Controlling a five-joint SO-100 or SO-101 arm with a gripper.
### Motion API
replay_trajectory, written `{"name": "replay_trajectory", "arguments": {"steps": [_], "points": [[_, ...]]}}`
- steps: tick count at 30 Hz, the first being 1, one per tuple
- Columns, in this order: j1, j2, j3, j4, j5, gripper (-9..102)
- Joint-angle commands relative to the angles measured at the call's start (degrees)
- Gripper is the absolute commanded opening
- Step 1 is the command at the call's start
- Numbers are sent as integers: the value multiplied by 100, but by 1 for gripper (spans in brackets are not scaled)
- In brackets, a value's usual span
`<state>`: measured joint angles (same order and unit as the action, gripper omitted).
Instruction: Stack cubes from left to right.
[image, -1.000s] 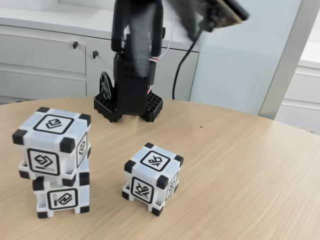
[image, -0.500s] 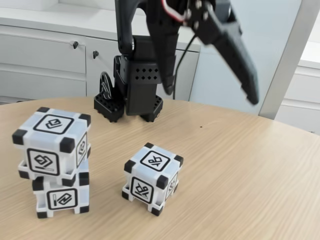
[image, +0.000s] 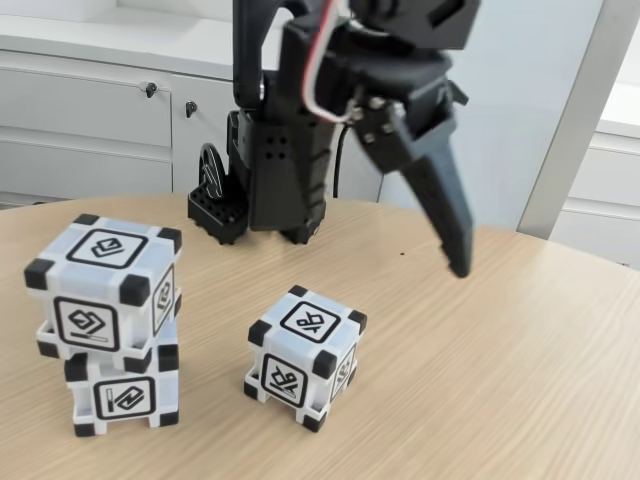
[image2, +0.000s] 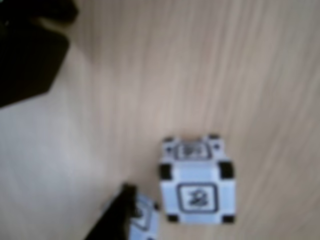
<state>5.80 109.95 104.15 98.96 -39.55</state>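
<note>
Two cubes (image: 108, 325) stacked near surface's (image: 520, 360) left edge | lone cube (image: 305, 357) mid-surface, untouched | gripper (image: 455, 262) has swung lower beyond it, empty; we cannot tell its spread | we judge pickup next.

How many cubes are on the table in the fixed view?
3: two stacked at the left, top cube on bottom cube, and a lone cube near the middle. None looks hidden.

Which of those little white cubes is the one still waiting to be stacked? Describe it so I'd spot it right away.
Start at the black robot base at the back of the wooden table. In front of it, near the table's middle, one cube stands alone. The other two cubes are piled on the left in the fixed view.
</note>
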Motion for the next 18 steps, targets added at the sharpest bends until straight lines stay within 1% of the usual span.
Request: {"name": "replay_trajectory", "arguments": {"steps": [1, 6, 18], "points": [[457, -18, -35, 70, -176, 43], [853, -229, -35, -9, -580, 44], [861, -835, -35, -35, -1081, 44]]}}
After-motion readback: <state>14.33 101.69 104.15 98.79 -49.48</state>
